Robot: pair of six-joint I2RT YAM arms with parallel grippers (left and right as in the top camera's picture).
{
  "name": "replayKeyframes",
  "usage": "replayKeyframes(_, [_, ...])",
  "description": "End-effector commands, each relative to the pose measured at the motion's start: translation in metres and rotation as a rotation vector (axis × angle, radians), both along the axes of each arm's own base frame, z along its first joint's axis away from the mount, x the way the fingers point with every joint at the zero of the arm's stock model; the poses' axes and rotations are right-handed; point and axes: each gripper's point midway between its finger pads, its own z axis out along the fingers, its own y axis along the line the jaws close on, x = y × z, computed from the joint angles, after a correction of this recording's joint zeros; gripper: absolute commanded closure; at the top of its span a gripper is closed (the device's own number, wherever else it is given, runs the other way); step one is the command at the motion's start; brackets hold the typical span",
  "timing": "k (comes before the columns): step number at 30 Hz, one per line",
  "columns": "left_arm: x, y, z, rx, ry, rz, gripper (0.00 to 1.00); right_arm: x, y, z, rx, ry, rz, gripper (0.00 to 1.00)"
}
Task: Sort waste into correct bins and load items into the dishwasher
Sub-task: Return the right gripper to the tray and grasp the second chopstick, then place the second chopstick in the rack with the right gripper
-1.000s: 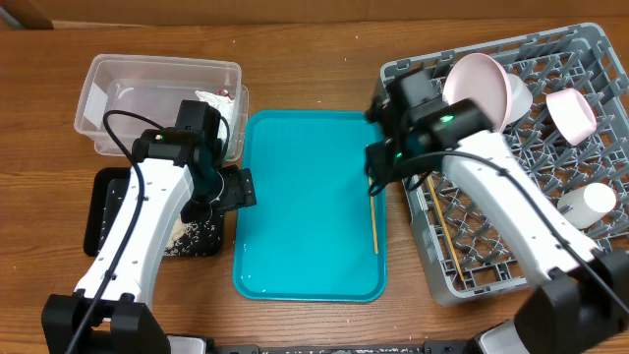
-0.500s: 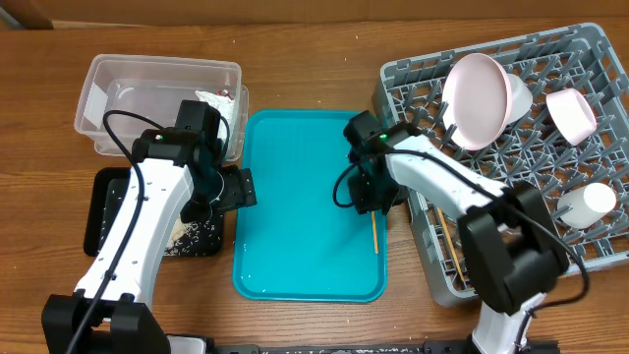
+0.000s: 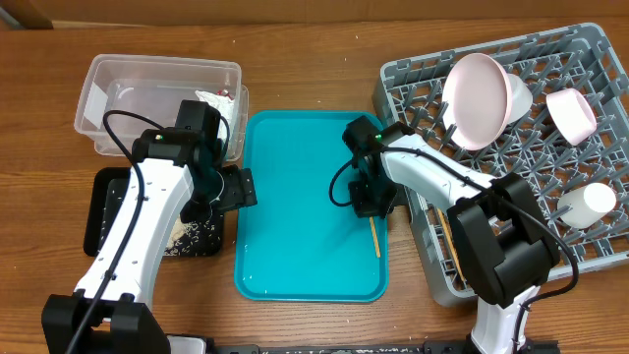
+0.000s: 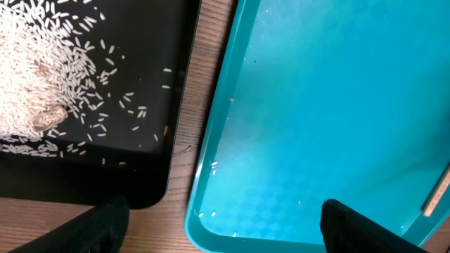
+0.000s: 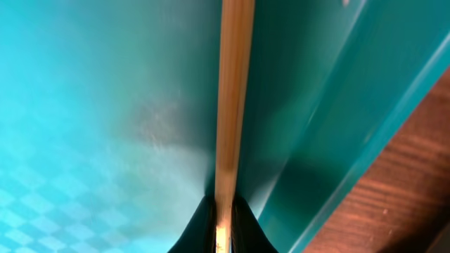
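Observation:
A wooden chopstick lies along the right side of the teal tray. My right gripper is down on it; in the right wrist view the fingers are shut on the chopstick. A second chopstick lies in the grey dish rack. My left gripper is open and empty, hovering over the gap between the black tray and the teal tray. The black tray holds rice and a brown scrap.
The rack holds a white-pink plate, a small bowl and a white cup. The clear tub at the back left holds a white napkin. A few rice grains lie on the teal tray.
My right gripper moved from the rack's left edge out over the teal tray, came down on the chopstick and is shut on it. The left arm has not moved.

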Motion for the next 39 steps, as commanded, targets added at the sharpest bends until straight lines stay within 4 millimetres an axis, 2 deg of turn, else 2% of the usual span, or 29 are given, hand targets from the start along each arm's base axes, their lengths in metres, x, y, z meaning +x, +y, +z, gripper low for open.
replayKeyframes(1, [-0.001, 0.000, 0.001, 0.004, -0.004, -0.008, 0.11, 0.007, 0.002, 0.016, 0.004, -0.027, 0.010, 0.96])
replayKeyframes(4, [-0.001, -0.001, 0.001, 0.004, -0.004, -0.008, 0.11, 0.019, 0.008, 0.057, 0.061, -0.123, 0.023, 0.96])
replayKeyframes(8, [-0.001, 0.000, 0.001, 0.004, -0.004, -0.008, 0.12, 0.033, 0.006, 0.125, 0.140, -0.283, 0.080, 0.96])
replayKeyframes(11, [-0.001, 0.000, 0.001, 0.004, -0.005, -0.008, 0.11, 0.046, -0.018, 0.169, 0.115, -0.431, 0.082, 0.96])
replayKeyframes(14, [-0.001, -0.001, 0.001, 0.003, -0.006, -0.008, 0.11, 0.057, -0.054, 0.190, 0.033, -0.523, 0.030, 0.94])
replayKeyframes(17, [-0.001, -0.001, 0.001, 0.003, -0.006, -0.008, 0.12, 0.058, -0.079, 0.188, -0.010, -0.507, 0.051, 0.94])
replayKeyframes(22, [0.000, -0.001, 0.001, 0.003, -0.009, -0.008, 0.11, 0.048, -0.106, 0.157, -0.051, -0.411, 0.063, 0.94])
replayKeyframes(28, [0.000, -0.002, 0.001, 0.003, -0.009, -0.011, 0.11, 0.025, -0.115, 0.109, -0.075, -0.299, 0.060, 0.94])
replayKeyframes(31, [0.000, -0.001, 0.001, 0.003, -0.009, -0.010, 0.11, 0.015, -0.117, 0.093, -0.084, -0.263, 0.064, 0.91])
replayKeyframes(35, [0.000, -0.001, 0.001, 0.003, -0.009, -0.011, 0.11, 0.017, -0.116, 0.093, -0.078, -0.273, 0.037, 0.71])
replayKeyframes(39, [0.000, -0.001, 0.001, 0.005, -0.011, -0.022, 0.12, 0.025, -0.114, 0.111, -0.071, -0.304, -0.003, 0.70])
